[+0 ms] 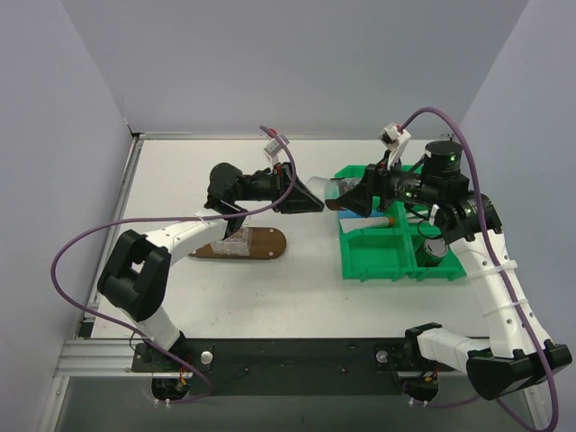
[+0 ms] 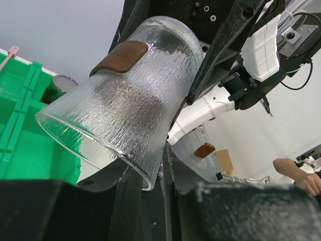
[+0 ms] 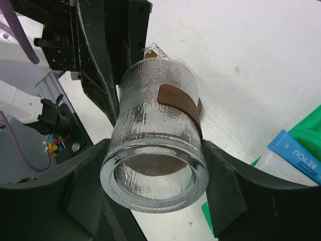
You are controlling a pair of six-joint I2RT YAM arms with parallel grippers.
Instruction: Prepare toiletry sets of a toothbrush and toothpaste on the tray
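Note:
A clear ribbed cup (image 1: 322, 189) with a brown label hangs in the air between my two grippers. My right gripper (image 3: 155, 186) is shut on its thick base. My left gripper (image 2: 153, 193) pinches its rim wall (image 2: 143, 175). The dark brown oval tray (image 1: 267, 243) lies on the table below my left arm, with a second clear cup (image 1: 229, 244) on it. The blue-and-white toothpaste (image 1: 366, 214) lies in the green bin (image 1: 382, 261) and also shows in the right wrist view (image 3: 296, 150). A thin pale pink toothbrush end (image 2: 11, 52) shows over the bin's edge.
The green sectioned bin stands at the right, under my right wrist. A dark round can (image 1: 435, 252) sits in its right compartment. The white table (image 1: 297, 297) spreads in front of the tray and the bin. Grey walls close the back and sides.

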